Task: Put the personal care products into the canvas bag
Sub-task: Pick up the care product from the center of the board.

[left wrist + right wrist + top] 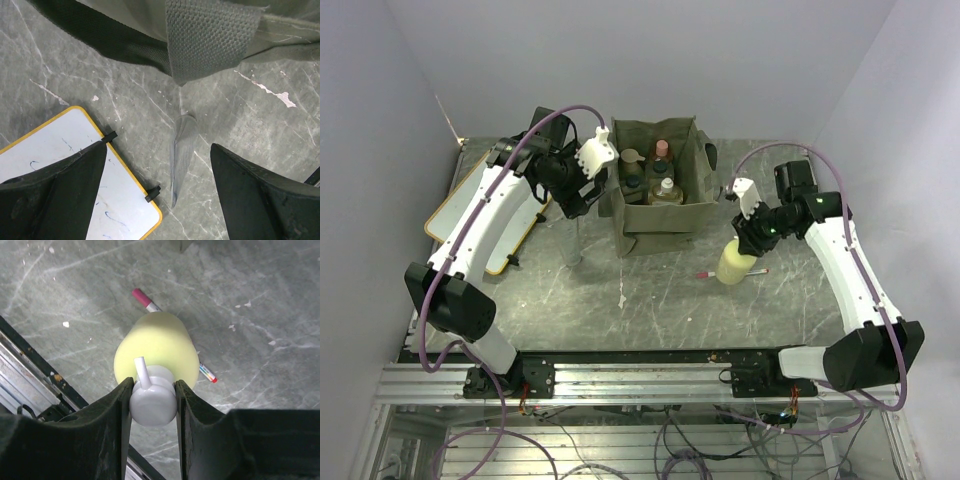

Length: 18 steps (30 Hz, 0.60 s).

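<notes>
Right gripper (pixel 153 390) has the yellow-green bottle (pixel 155 345) pinched by its cap (pixel 152 407), so next I'd swing it over the canvas bag (pixel 655 215); left gripper (pixel 159 150) is empty, fingers spread wide.

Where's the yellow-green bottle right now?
Top view, right side: the yellow-green bottle is clamped by its white cap in the right tool, just right of the canvas bag, over the pen.

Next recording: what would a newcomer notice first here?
The right pincer grips the white cap of a yellow-green bottle, right of centre, by a pen. At the table's middle stands the olive canvas bag, several bottles already inside, the left pincer open beside it.
</notes>
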Available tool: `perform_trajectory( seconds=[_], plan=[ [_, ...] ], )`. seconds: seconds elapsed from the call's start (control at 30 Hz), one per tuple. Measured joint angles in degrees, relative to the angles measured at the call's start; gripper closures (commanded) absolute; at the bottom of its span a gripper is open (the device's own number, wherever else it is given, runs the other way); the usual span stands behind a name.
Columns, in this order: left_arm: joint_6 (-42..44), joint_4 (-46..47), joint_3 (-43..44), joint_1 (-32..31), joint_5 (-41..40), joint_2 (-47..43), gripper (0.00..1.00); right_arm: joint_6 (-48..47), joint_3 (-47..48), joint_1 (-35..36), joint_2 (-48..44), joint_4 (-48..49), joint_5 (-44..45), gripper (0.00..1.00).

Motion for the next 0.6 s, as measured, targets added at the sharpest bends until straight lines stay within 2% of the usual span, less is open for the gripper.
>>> perform_trajectory(
  seconds=[0.27,0.6],
  plan=[
    [-0.79,0.44,1.92,-0.09,-0.17,0.00,0.03,4.79,5.29,0.00,1.77,2.43,0.13,1.00],
    [-2.49,1.36,2.86,-0.13,-1.33,-0.02,0.02,8.72,5.77,-0.02,3.67,5.57,2.43,1.00]
  ],
)
